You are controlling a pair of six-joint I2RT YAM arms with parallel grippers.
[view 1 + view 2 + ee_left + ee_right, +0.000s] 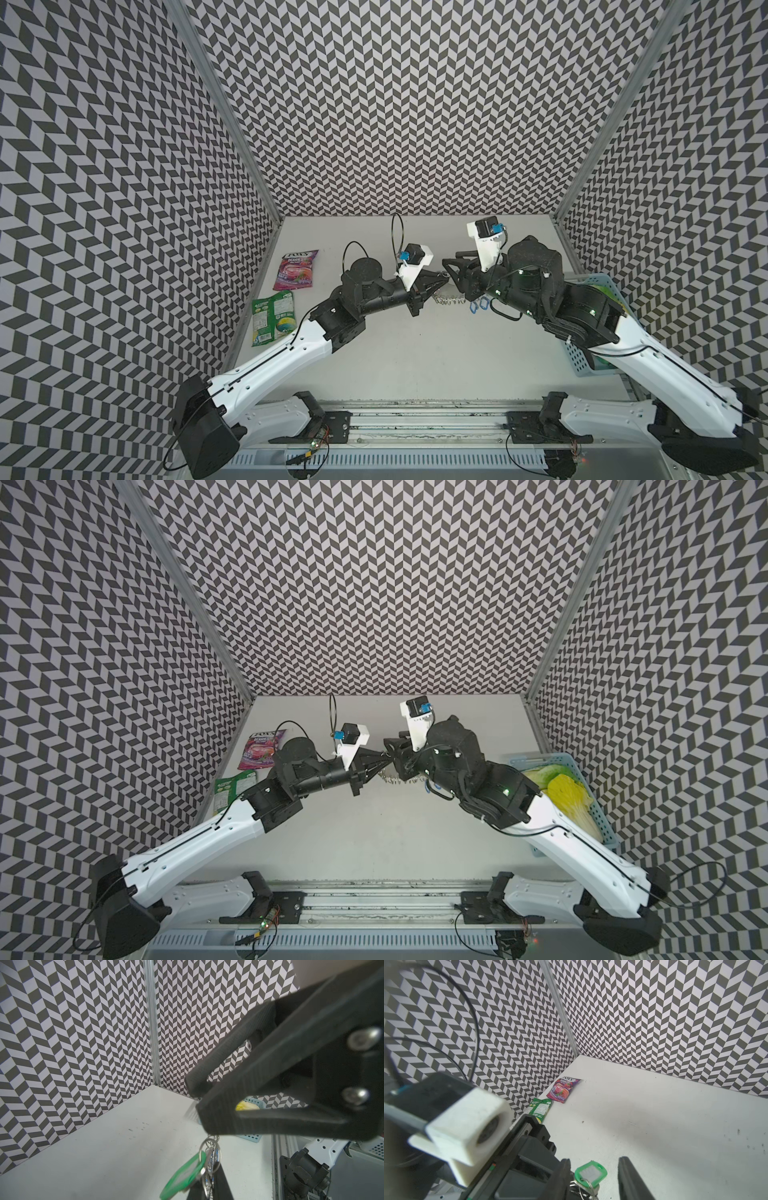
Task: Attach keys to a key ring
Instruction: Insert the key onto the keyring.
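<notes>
Keys (590,1174) aslant between nearly closed left fingers, tagged end outward

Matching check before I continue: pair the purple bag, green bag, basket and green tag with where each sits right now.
Things:
1. purple bag
2. green bag
3. basket
4. green tag

Places:
A. far right, partly under the right arm
B. at the tips of the left gripper
C. by the left wall, farther back
D. by the left wall, nearer the front

Pairs: 1-C, 2-D, 3-A, 4-B
</notes>
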